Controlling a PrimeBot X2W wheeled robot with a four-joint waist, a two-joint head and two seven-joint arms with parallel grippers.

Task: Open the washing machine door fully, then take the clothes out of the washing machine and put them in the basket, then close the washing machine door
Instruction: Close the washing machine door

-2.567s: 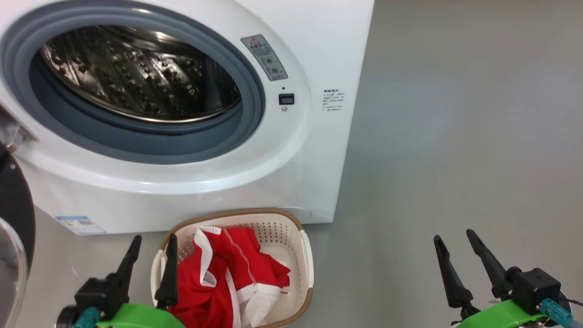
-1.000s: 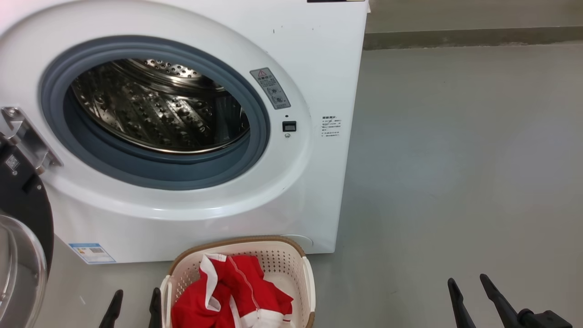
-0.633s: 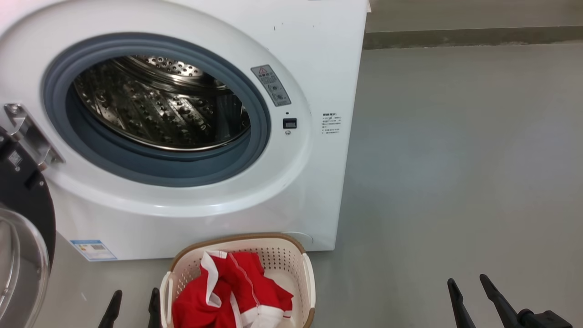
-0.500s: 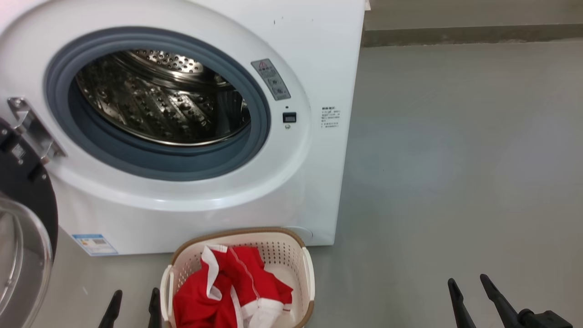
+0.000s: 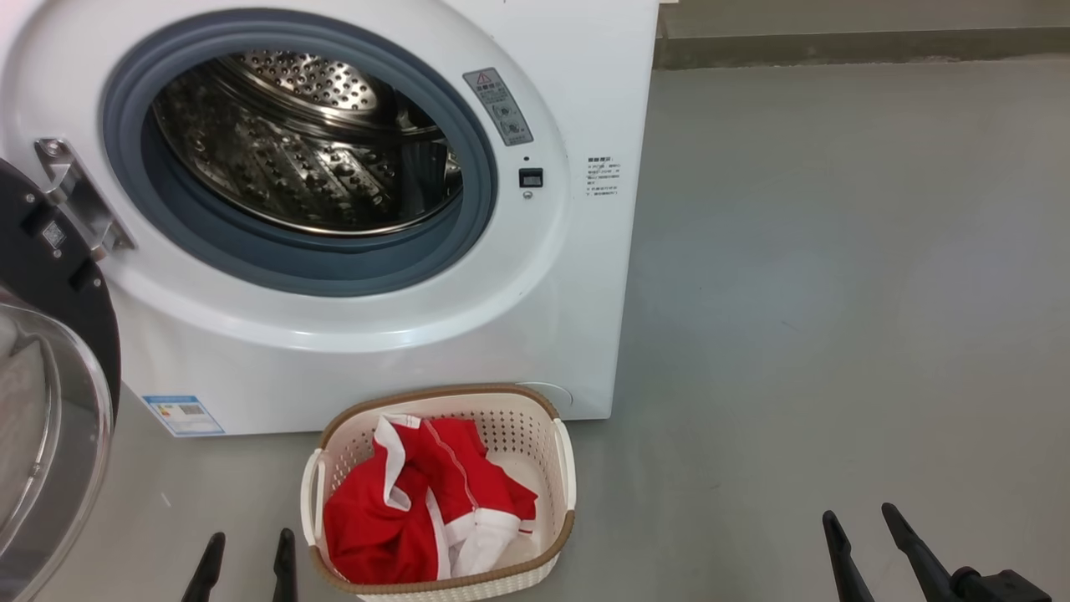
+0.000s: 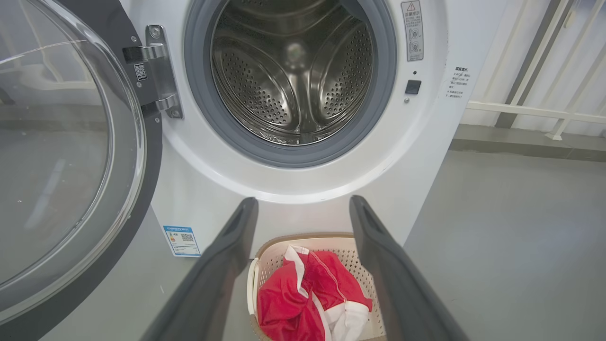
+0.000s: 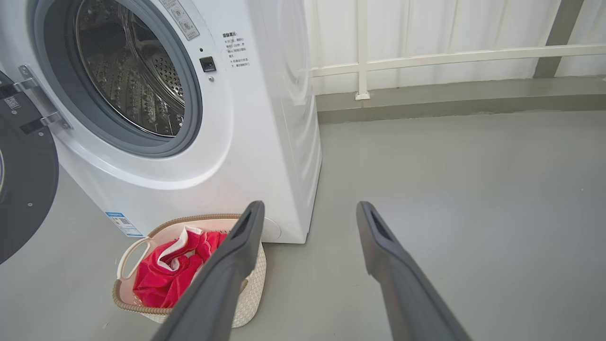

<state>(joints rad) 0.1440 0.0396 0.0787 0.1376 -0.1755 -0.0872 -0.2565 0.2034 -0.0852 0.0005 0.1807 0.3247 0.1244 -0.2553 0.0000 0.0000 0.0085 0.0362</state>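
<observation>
The white washing machine (image 5: 401,334) stands open, its steel drum (image 5: 309,142) showing no fabric inside. Its black-rimmed glass door (image 5: 42,393) is swung wide on the hinge (image 5: 79,196) at the left. On the floor in front sits the cream basket (image 5: 560,468) holding the red and white clothes (image 5: 401,510). My left gripper (image 5: 248,542) hangs open just left of the basket, fingers empty. My right gripper (image 5: 861,517) is open over bare floor at the right. The left wrist view has the door (image 6: 71,156), drum (image 6: 293,71) and clothes (image 6: 303,303).
Grey floor (image 5: 836,293) stretches to the right of the machine. A low kerb (image 5: 861,46) runs along the back, with a white railing (image 7: 450,57) above it. A blue label sticker (image 5: 182,414) marks the machine's lower front.
The head view has shifted, so the machine sits higher and the whole basket now shows. Both grippers keep their places at the bottom edge, still open.
</observation>
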